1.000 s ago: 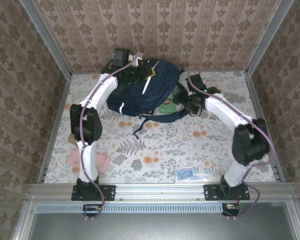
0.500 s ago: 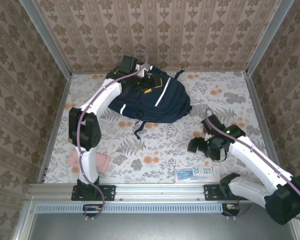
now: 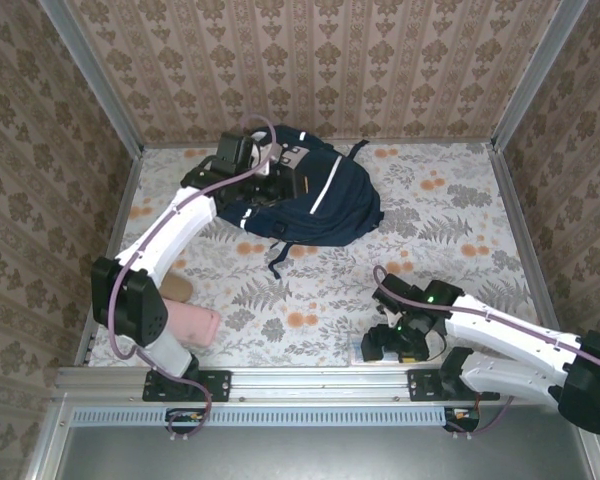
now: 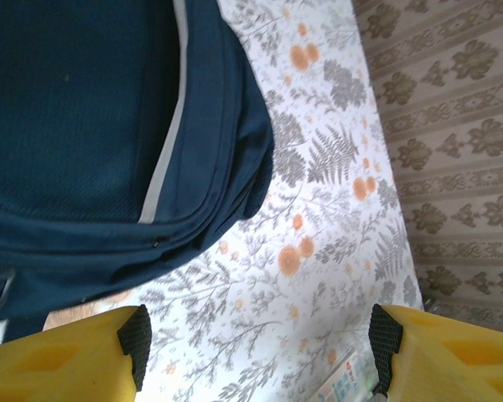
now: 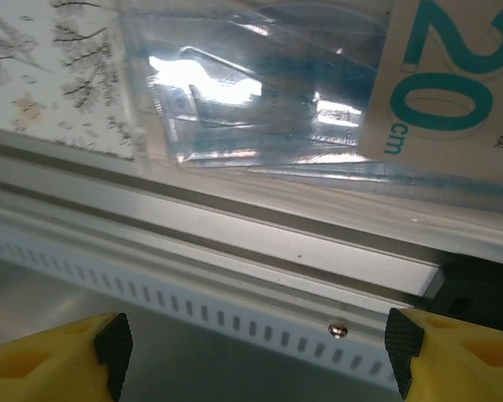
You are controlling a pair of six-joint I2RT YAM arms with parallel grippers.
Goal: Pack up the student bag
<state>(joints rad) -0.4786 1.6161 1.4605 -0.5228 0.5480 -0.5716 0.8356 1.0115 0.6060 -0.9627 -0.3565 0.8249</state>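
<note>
The student bag (image 3: 320, 200), navy with white stripes, lies at the back middle of the table; its edge and a grey stripe also fill the upper left of the left wrist view (image 4: 92, 126). My left gripper (image 3: 272, 183) hovers over the bag's left part, open, with only the floral tablecloth between its fingers (image 4: 260, 347). My right gripper (image 3: 390, 340) is low at the table's near edge, open and holding nothing (image 5: 251, 347). Just beyond its fingertips lies a clear plastic ruler pack with a "20 cm" card (image 5: 318, 92).
A pink pouch (image 3: 190, 322) and a tan object (image 3: 175, 288) lie at the near left beside the left arm. The aluminium rail (image 5: 277, 243) runs along the near edge under my right gripper. Patterned walls enclose the table on three sides.
My left gripper has opened and pulled back from the bag's top. The right arm swung from the bag's right side down to the near edge, over the ruler pack.
</note>
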